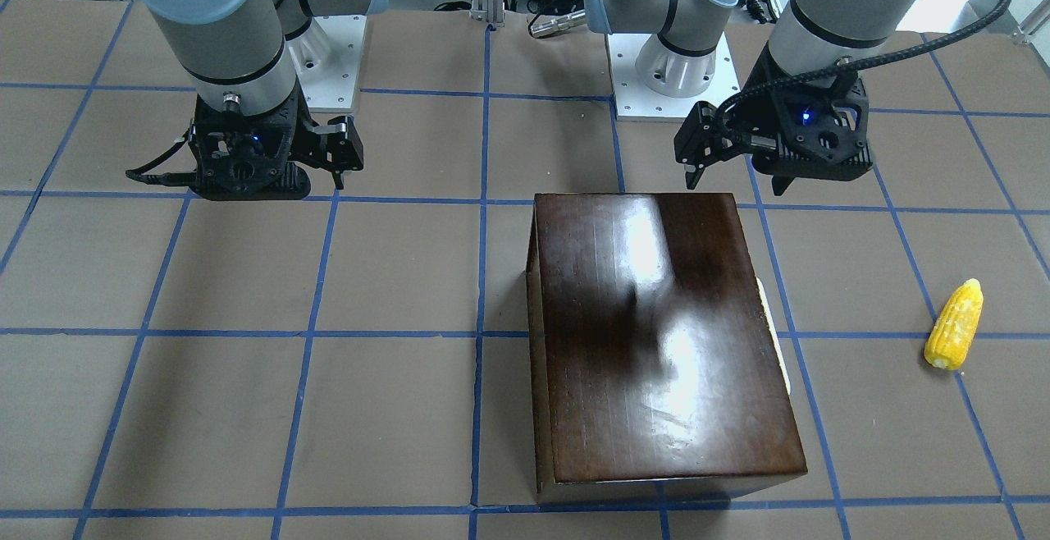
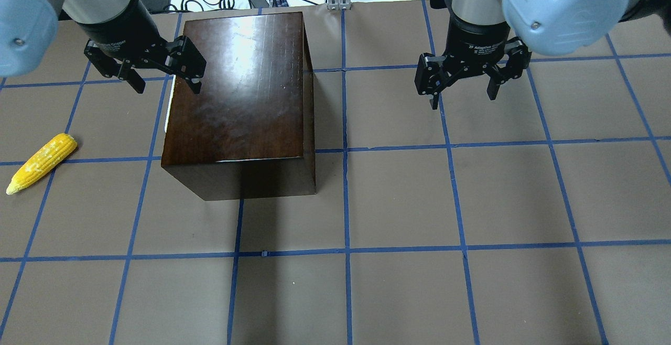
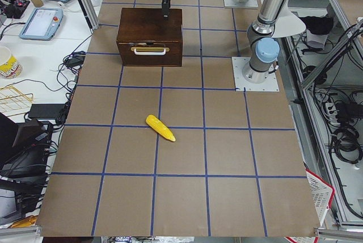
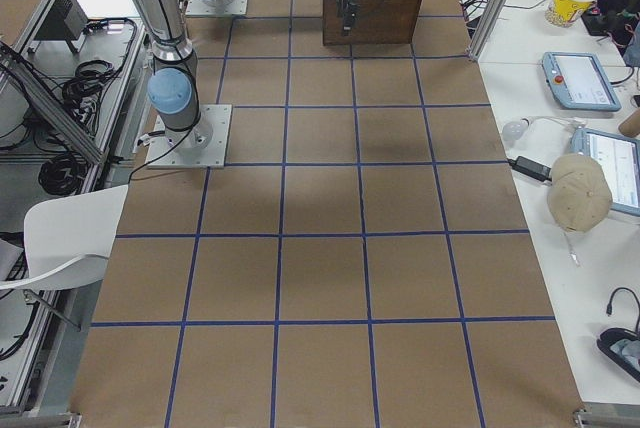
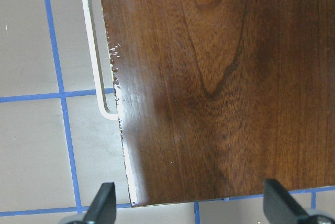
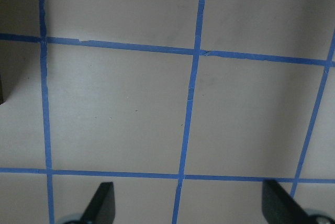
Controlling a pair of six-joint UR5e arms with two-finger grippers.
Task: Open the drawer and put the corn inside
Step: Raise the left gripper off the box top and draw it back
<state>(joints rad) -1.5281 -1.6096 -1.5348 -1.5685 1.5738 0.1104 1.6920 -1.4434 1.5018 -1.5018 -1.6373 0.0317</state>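
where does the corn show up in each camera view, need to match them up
Exterior front-facing: corn at far right, right of the box.
Overhead exterior: corn at far left, left of the box.
Exterior left: corn near centre, in front of the box.
Exterior right: not in it.
Left wrist-mounted: not in it.
Right wrist-mounted: not in it.
Shared landmark: the dark-brown box; the corn lies off its handle side.

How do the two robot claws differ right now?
The left gripper hangs above the wooden box, by its handle; the right gripper hangs above bare table. The corn lies on the left gripper's side, far from the right gripper. Both are open and hold nothing.
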